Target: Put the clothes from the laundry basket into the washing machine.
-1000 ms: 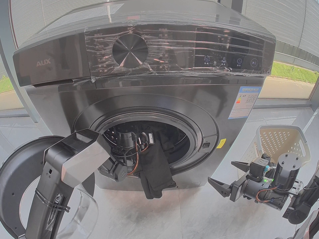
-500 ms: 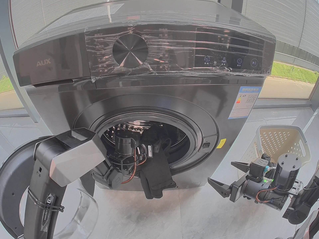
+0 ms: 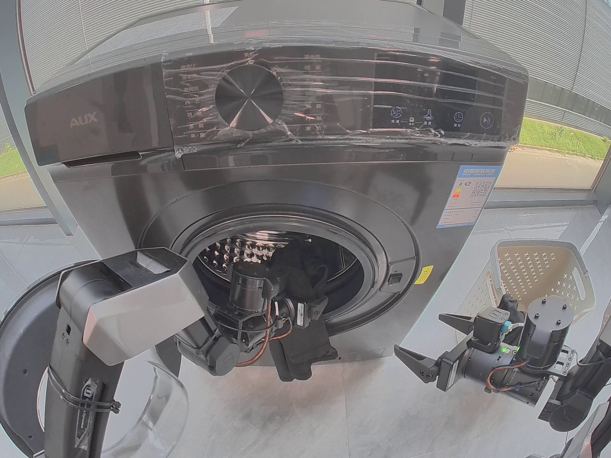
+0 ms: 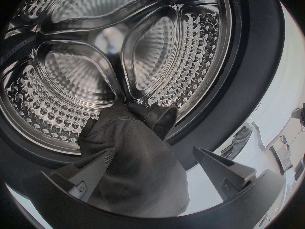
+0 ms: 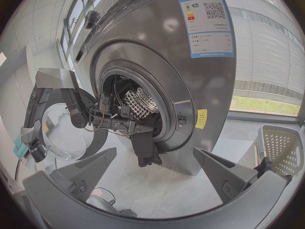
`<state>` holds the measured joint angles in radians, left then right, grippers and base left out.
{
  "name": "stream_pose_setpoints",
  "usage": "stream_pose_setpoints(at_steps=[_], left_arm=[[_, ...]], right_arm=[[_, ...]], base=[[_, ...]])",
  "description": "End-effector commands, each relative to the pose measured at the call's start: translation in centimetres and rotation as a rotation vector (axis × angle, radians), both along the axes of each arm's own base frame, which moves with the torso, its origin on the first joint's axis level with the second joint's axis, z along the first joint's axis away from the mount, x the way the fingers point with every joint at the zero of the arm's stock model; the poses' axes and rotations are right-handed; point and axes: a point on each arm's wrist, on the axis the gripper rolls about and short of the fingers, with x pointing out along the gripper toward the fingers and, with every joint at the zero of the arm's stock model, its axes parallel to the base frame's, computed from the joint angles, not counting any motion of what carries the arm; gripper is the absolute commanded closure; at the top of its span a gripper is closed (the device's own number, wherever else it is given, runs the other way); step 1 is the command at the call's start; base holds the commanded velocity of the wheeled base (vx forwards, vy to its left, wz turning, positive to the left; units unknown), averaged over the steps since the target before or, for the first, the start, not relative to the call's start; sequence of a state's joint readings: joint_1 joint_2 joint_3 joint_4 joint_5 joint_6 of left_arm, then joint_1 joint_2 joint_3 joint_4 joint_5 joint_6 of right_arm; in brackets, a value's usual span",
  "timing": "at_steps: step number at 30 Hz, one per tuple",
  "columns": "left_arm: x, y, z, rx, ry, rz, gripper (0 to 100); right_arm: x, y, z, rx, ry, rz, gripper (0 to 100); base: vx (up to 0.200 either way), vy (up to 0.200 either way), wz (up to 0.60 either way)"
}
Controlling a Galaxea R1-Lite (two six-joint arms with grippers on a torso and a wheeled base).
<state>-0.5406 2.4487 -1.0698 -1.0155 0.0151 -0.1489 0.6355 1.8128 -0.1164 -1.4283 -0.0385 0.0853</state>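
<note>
Left arm's jaws, released, flank the garment (image 3: 304, 345) draped lengthwise down over the washing machine's door rim (image 3: 372, 275); right jaws, released, well apart.

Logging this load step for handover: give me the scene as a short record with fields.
machine: grey front-loading washing machine, round door swung open
garment: black cloth garment draped over the opening's lip, partly in the steel drum, end hanging outside
left gripper: open, at the opening by the garment
right gripper: open, in the air by the beige perforated plastic laundry basket
</note>
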Motion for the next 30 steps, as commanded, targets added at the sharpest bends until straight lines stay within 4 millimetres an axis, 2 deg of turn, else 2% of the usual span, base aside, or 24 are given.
stream_pose_setpoints(at_steps=[1,11,12,16,24,26,30], left_arm=[[0.9,-0.2,-1.3,0.005,0.004,0.010,0],[1.8,-0.4,-2.6,0.019,0.005,0.034,0],[1.7,-0.3,-2.8,0.025,0.014,0.034,100],[1.8,-0.3,-3.5,0.023,0.015,0.038,100],[3.9,0.1,-1.5,-0.020,-0.110,0.161,100],[5.3,0.7,-0.1,-0.055,-0.193,0.218,100],[7.2,1.5,1.0,-0.097,-0.274,0.284,100]], right_arm=[[0.0,0.1,-0.2,-0.005,0.008,0.004,0],[0.1,0.2,-0.3,-0.004,0.007,0.004,0],[0.1,0.1,-0.3,-0.004,0.007,0.003,0],[0.2,0.3,-0.1,0.016,0.007,0.001,0],[0.2,0.4,-0.1,0.027,0.008,0.000,0],[0.1,0.4,0.0,0.026,0.007,0.002,0],[0.1,0.4,-0.1,0.025,0.008,0.002,0]], base=[[0.000,0.000,0.00],[0.000,0.000,0.00],[0.000,0.000,0.00],[0.000,0.000,0.00],[0.000,0.000,0.00],[0.000,0.000,0.00],[0.000,0.000,0.00]])
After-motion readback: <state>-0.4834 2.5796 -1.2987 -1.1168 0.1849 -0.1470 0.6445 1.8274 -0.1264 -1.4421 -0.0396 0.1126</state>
